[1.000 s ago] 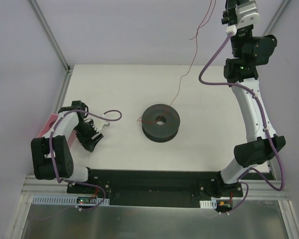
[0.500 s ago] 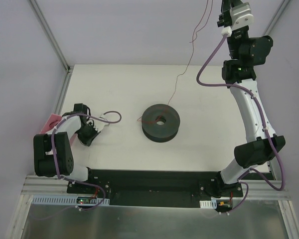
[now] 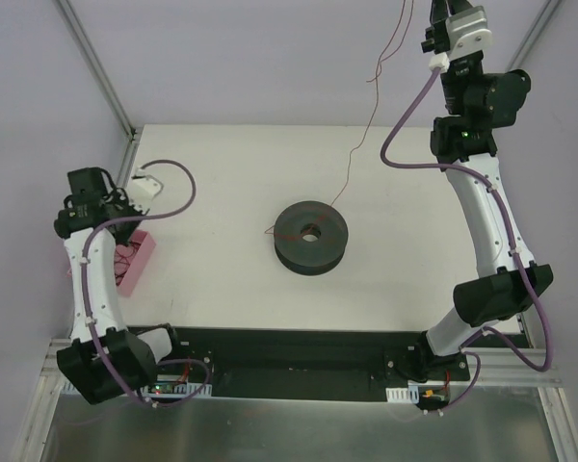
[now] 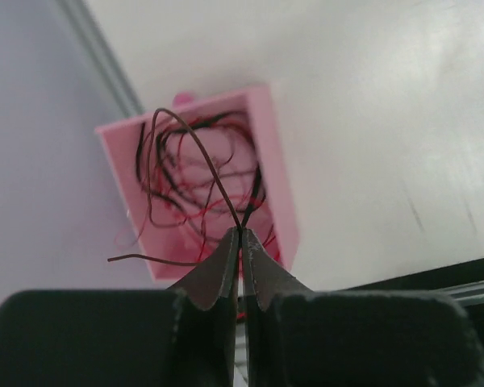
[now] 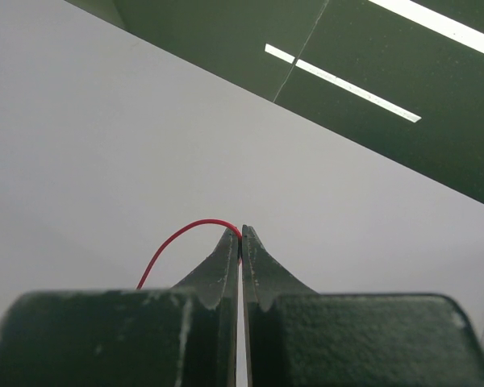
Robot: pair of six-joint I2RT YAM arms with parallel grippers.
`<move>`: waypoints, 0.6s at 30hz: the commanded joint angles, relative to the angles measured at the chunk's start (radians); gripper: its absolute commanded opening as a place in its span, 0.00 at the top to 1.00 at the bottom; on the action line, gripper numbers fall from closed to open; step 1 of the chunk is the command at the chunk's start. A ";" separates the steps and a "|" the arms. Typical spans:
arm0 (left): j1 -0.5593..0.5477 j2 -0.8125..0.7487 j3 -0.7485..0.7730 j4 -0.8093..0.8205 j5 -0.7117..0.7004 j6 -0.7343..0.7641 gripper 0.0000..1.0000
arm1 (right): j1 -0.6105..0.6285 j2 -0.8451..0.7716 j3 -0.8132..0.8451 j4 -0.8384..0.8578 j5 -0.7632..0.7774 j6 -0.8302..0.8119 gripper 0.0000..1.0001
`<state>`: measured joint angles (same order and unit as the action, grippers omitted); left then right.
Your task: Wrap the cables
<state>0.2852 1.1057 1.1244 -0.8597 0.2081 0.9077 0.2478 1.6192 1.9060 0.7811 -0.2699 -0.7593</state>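
Note:
A thin red cable hangs from the top of the overhead view down to a black spool in the middle of the table. My right gripper is held high and is shut on that cable, which arcs away to the left of its tips. A pink box at the table's left edge holds a tangle of red and dark cables. My left gripper hovers above the box and is shut on a dark strand that loops up out of the tangle.
Metal frame posts rise at the back left and back right corners. The black base plate runs along the near edge. A purple robot cable loops off the left wrist.
My left arm has swung from the table surface up and left over the pink box, and its gripper has closed on a strand. The right arm has barely moved.

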 commanded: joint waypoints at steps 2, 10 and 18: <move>0.288 0.150 0.121 -0.076 -0.059 0.048 1.00 | 0.007 -0.012 0.022 0.063 -0.012 0.015 1.00; 0.374 0.275 -0.049 0.048 -0.040 0.143 0.50 | 0.007 -0.021 0.001 0.047 -0.015 0.058 1.00; 0.350 0.217 0.240 -0.107 0.389 -0.030 0.01 | 0.007 -0.012 0.102 -0.015 -0.048 0.141 1.00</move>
<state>0.6601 1.3853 1.1778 -0.8902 0.3054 0.9684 0.2478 1.6192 1.9087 0.7612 -0.2924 -0.6811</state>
